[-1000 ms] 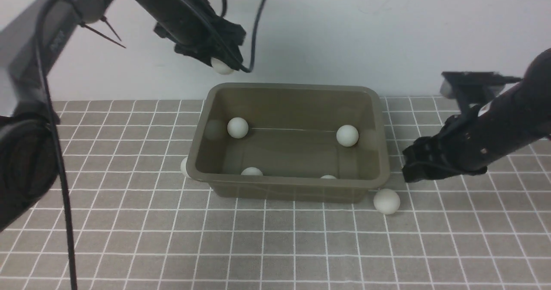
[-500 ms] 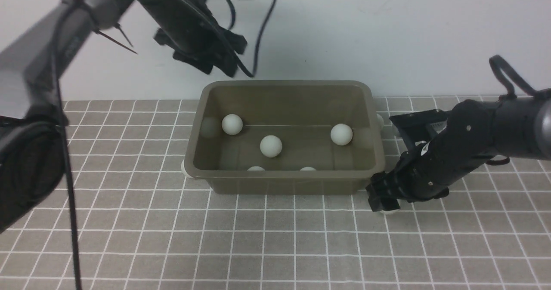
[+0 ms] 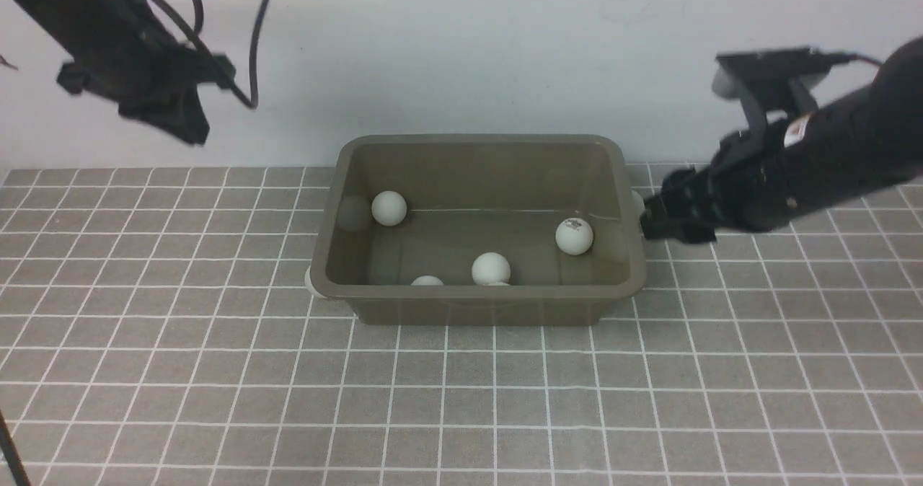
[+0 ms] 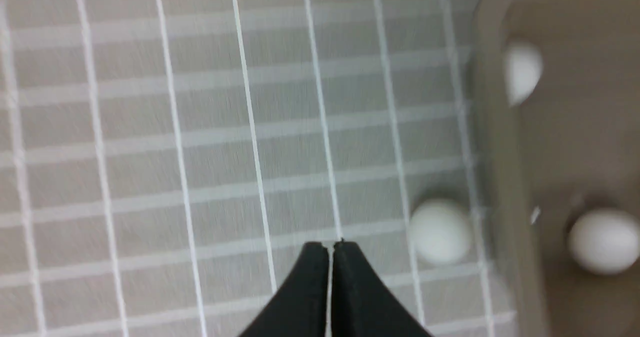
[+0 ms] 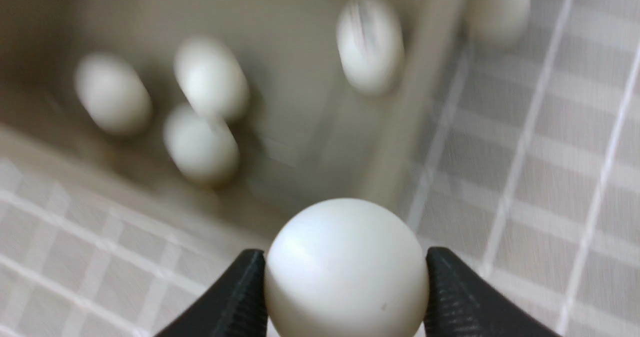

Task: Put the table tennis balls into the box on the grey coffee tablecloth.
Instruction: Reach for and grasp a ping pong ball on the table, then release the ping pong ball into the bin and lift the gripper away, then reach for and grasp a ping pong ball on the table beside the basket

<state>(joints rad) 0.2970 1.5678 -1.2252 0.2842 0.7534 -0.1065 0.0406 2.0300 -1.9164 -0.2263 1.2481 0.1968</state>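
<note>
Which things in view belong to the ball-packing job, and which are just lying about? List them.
Part of the job:
- ball in the right pincer
- balls in the box, such as this one
- loose balls beside the box
- box
- grey checked cloth

Just lying about:
- nothing that I can see

Beyond my jaws, balls lie inside the box, which rests on the grey coffee tablecloth.
</note>
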